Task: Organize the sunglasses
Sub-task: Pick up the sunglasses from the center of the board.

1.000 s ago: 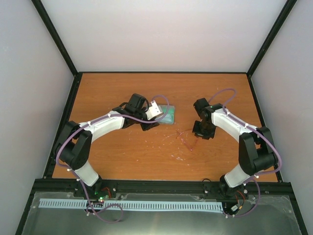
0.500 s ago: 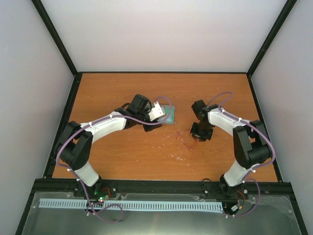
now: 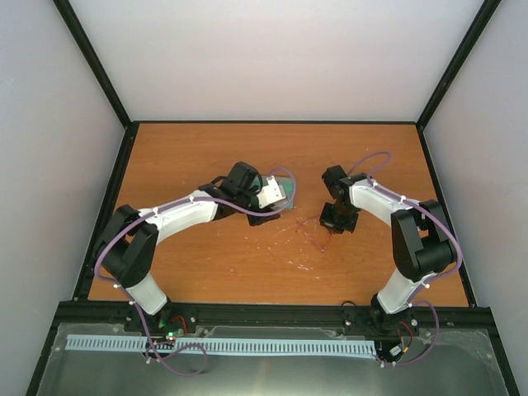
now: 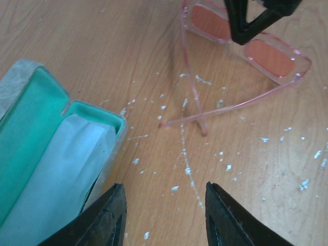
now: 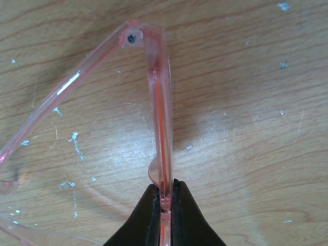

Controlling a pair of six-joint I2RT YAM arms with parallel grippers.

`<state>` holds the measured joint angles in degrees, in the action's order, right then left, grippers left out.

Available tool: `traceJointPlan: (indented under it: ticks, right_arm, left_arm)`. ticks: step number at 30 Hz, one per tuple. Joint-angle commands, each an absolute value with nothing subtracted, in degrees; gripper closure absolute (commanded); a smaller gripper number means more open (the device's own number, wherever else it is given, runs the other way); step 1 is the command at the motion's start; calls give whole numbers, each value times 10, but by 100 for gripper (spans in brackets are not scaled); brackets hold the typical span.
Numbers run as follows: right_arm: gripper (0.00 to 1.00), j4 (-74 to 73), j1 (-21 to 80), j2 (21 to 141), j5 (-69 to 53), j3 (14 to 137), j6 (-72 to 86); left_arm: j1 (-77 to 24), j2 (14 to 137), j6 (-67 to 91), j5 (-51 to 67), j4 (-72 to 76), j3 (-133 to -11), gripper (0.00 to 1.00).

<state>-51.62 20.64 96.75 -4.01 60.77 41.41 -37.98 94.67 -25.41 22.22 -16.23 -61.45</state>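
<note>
- One grey case (image 4: 20, 79), open with its teal lining showing, lies furthest left, and one pale blue cloth (image 4: 61, 174) sits inside it.
- Left gripper (image 4: 165, 215) hangs over the case's end, fingers spread, empty.
- One pair of sunglasses (image 4: 269, 57) lies on the table (image 3: 206, 148) beside the case, both arms folded inward.
- Right gripper (image 5: 163, 200) pinches their front frame.
</note>
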Motion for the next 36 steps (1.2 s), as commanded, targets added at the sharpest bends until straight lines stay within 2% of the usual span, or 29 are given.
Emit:
traceJointPlan:
  ticks: [1, 7, 11, 14, 36]
  right_arm:
    - [97, -518, 203, 971, -31, 619, 414]
    - [97, -507, 203, 943, -40, 612, 407]
    - [97, -493, 203, 919, -53, 608, 407]
    - [97, -486, 203, 907, -66, 607, 407]
    - [97, -407, 204, 807, -198, 554, 379]
  left_arm:
    - [-405, 956, -265, 262, -156, -642, 56]
    - [-435, 965, -298, 310, -178, -644, 57]
    - [-442, 969, -316, 344, -196, -646, 67]
    - [-453, 975, -330, 350, -200, -644, 70]
    - [-479, 1014, -331, 355, -154, -684, 71]
